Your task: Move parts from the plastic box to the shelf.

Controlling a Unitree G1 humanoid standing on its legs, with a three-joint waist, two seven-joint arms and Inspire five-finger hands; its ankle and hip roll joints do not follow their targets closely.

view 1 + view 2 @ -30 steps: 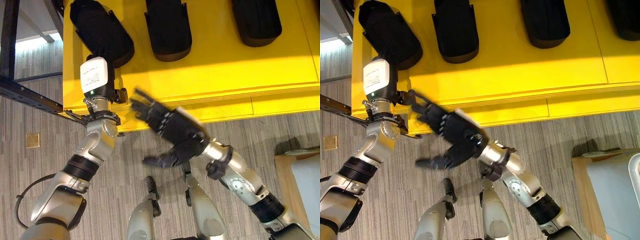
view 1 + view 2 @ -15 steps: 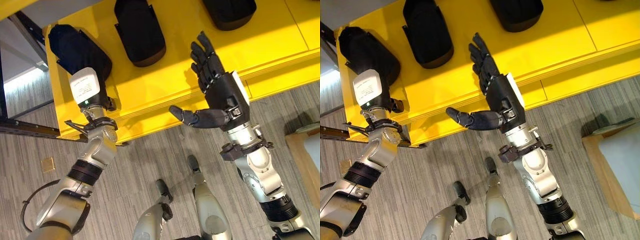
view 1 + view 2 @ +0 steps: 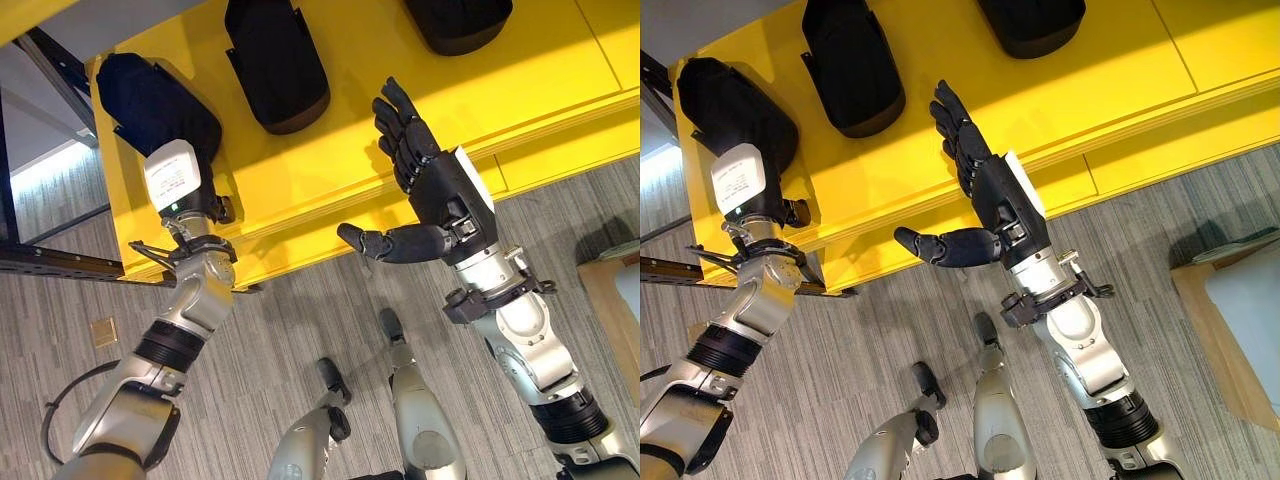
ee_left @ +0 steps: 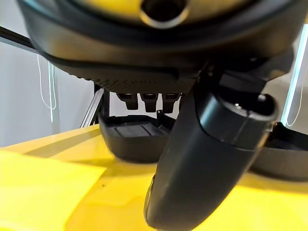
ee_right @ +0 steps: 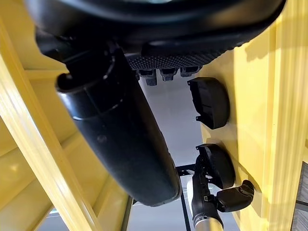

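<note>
Three black moulded parts lie on the yellow shelf (image 3: 330, 150): one at the left end (image 3: 150, 95), a second (image 3: 275, 60) beside it, a third (image 3: 455, 20) further right. My left hand (image 3: 175, 175) rests at the near end of the leftmost part; in the left wrist view its thumb (image 4: 202, 163) and straight fingertips (image 4: 149, 100) hold nothing, with that part (image 4: 134, 137) just past them. My right hand (image 3: 435, 190) is raised over the shelf's front edge, open, thumb spread out to the left, empty.
A tan box (image 3: 610, 300) with a pale inside stands on the floor at the right edge. A dark metal frame (image 3: 60, 262) runs beside the shelf's left end. Grey striped floor lies in front of the shelf.
The camera has shifted. My right hand has swung right from beside the left wrist to over the shelf's front edge, fingers spread. The left hand stays at the leftmost part.
</note>
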